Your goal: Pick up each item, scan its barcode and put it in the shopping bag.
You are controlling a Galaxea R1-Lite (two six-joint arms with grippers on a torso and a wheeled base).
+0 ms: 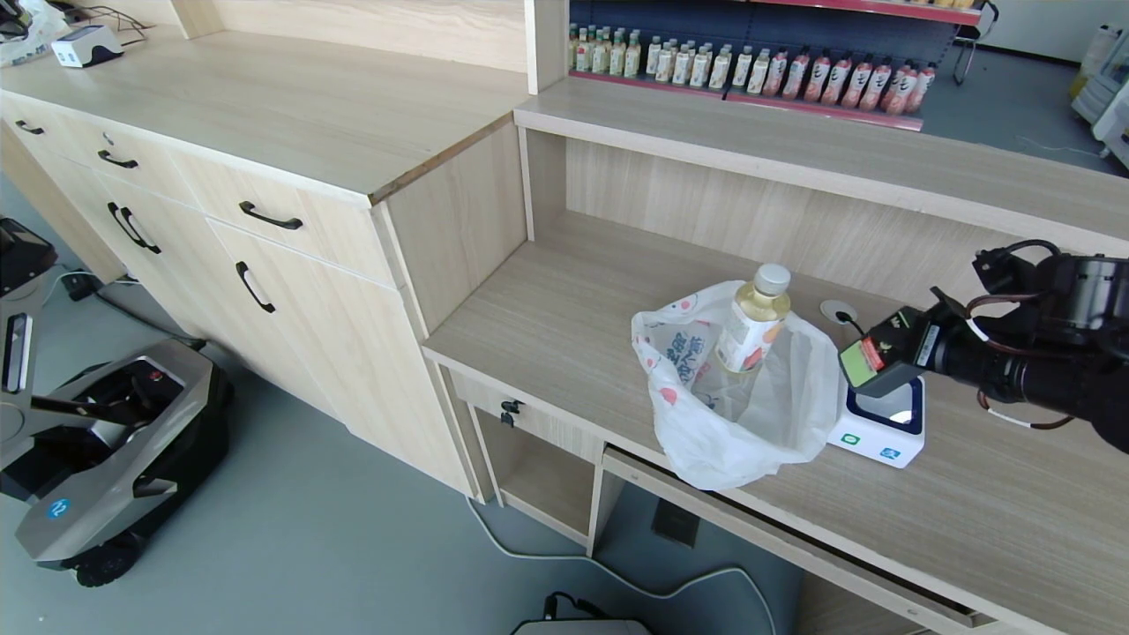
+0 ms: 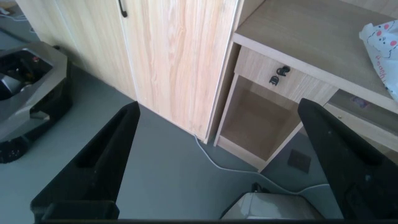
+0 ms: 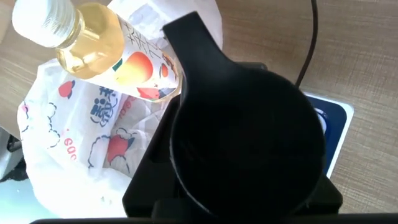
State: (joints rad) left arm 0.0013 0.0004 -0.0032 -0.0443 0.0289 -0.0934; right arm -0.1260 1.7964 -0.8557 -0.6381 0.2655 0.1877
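Gaping empty, left gripper hangs over smooth grey floor; right gripper clamps a dark object above scanner, beside crinkly plastic bag holding a bottle on woodgrain desk.

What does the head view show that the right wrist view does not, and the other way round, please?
The head view adds the cabinet drawers with black handles, the shelf of bottles behind the counter, and the right gripper above the scanner. The right wrist view adds a close look at the fruit picture on the bottle label, and a dark round shape near the lens that I cannot identify. Both share the bottle sticking up out of the shopping bag, the scanner beside the bag, and the wooden counter.
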